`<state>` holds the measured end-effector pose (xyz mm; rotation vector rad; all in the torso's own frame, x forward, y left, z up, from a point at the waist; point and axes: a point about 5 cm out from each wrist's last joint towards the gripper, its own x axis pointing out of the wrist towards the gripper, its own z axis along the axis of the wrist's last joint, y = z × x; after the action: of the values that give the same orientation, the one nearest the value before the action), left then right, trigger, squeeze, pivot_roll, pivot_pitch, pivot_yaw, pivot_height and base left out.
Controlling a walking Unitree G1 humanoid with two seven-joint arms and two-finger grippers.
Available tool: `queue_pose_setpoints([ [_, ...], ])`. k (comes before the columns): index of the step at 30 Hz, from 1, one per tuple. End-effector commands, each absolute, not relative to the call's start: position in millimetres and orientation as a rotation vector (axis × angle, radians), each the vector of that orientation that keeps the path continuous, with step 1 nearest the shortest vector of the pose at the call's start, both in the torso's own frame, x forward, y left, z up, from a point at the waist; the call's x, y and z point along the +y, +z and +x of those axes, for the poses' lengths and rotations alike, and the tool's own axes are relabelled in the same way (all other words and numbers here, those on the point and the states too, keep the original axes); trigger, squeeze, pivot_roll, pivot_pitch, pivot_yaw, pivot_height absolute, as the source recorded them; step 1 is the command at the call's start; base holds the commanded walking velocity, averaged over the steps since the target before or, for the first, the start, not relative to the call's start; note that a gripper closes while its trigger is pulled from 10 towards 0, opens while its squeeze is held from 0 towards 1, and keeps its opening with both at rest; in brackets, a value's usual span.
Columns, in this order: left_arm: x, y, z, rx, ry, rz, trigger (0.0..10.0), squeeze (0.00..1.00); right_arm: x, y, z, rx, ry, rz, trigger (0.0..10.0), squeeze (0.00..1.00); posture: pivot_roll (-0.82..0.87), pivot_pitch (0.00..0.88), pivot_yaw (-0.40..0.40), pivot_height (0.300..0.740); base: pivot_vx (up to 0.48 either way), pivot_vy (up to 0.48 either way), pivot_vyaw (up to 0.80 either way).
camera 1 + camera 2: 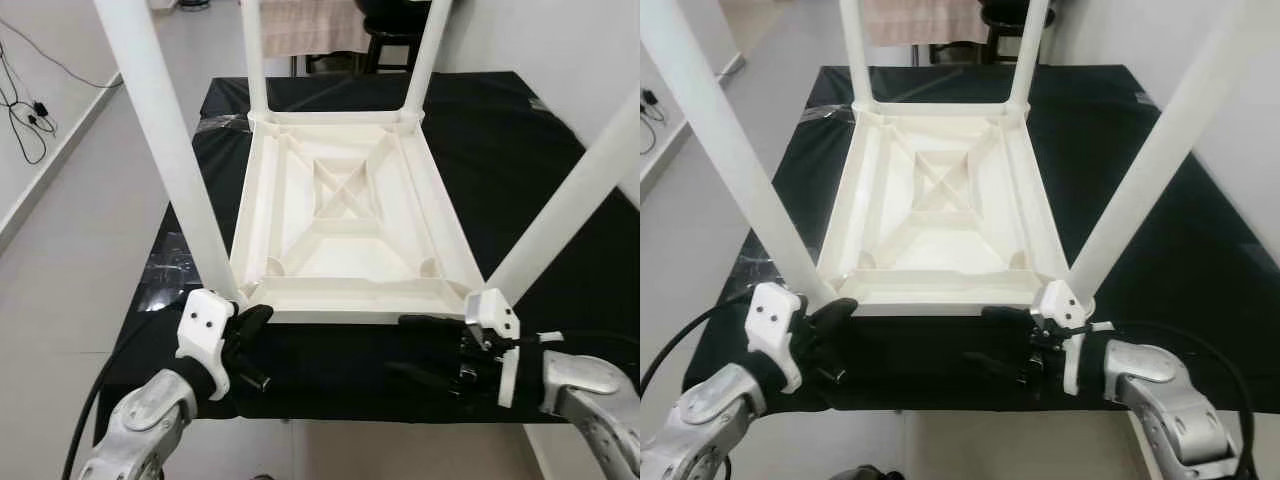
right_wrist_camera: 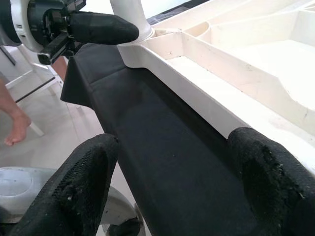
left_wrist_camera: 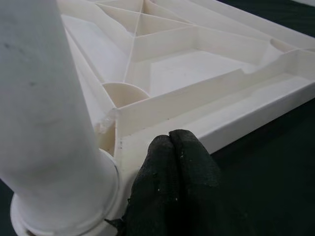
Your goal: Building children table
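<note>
The white children's table (image 1: 350, 215) is lying upside down in the middle of the black-covered bench (image 1: 520, 150), all four legs standing up out of its corners. The left tool (image 1: 250, 335) is sitting at the seven o'clock corner, fingers pressed together and touching the frame just beside the near left leg (image 1: 170, 150), gripping nothing. The right tool (image 1: 440, 350) is hovering at five o'clock, fingers spread apart just short of the near rim, below the near right leg (image 1: 570, 190). A person's bare foot (image 2: 17, 129) is standing on the floor off the bench's near edge. By my reckoning the legs are in, so seating them firmly is what matters: brace the frame with one tool, press each leg straight down its own axis, and avoid sideways pushes that could skid the table along the cloth.
</note>
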<state>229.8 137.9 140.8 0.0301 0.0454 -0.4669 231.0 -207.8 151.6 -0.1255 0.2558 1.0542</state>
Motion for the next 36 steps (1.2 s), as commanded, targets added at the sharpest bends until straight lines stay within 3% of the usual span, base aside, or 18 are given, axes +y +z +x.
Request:
queue_pose_setpoints([
  [1, 140, 137, 229, 0.059, -0.437, 0.077, 10.0, 0.00, -204, 152, 230, 0.253, 1.069, -0.142, 10.0, 0.00, 0.00, 0.148, 0.016, 0.740, 0.000, 0.000, 0.00],
  [6, 134, 135, 214, 0.067, -0.421, 0.145, 10.0, 0.00, -206, 154, 237, 0.227, 1.030, -0.162, 10.0, 0.00, 0.01, 0.150, 0.015, 0.740, 0.000, 0.000, 0.00],
  [7, 130, 137, 209, 0.059, -0.460, 0.135, 10.0, 0.44, -206, 155, 238, 0.223, 1.023, -0.164, 10.0, 0.00, 0.01, 0.150, 0.015, 0.740, 0.000, 0.000, 0.00],
  [8, 127, 139, 206, 0.049, -0.494, 0.135, 10.0, 1.00, -207, 155, 239, 0.220, 1.019, -0.165, 10.0, 0.00, 0.01, 0.151, 0.013, 0.740, 0.000, 0.000, 0.00],
  [14, 117, 148, 208, -0.014, -0.609, 0.172, 10.0, 1.00, -203, 153, 239, 0.220, 1.027, -0.167, 10.0, 0.00, 0.01, 0.146, 0.016, 0.740, 0.000, 0.000, 0.00],
  [17, 118, 149, 208, -0.016, -0.588, 0.186, 10.0, 1.00, -203, 153, 239, 0.220, 1.028, -0.168, 10.0, 0.00, 0.01, 0.145, 0.020, 0.740, 0.000, 0.000, 0.00],
  [22, 132, 143, 202, 0.031, -0.406, 0.141, 10.0, 1.00, -206, 154, 241, 0.222, 1.021, -0.176, 10.0, 0.00, 0.01, 0.145, 0.020, 0.740, 0.000, 0.000, 0.00],
  [36, 141, 144, 186, 0.007, -0.302, 0.062, 10.0, 1.00, -204, 155, 249, 0.208, 1.020, -0.186, 10.0, 0.00, 0.02, 0.138, 0.016, 0.740, 0.000, 0.000, 0.00],
])
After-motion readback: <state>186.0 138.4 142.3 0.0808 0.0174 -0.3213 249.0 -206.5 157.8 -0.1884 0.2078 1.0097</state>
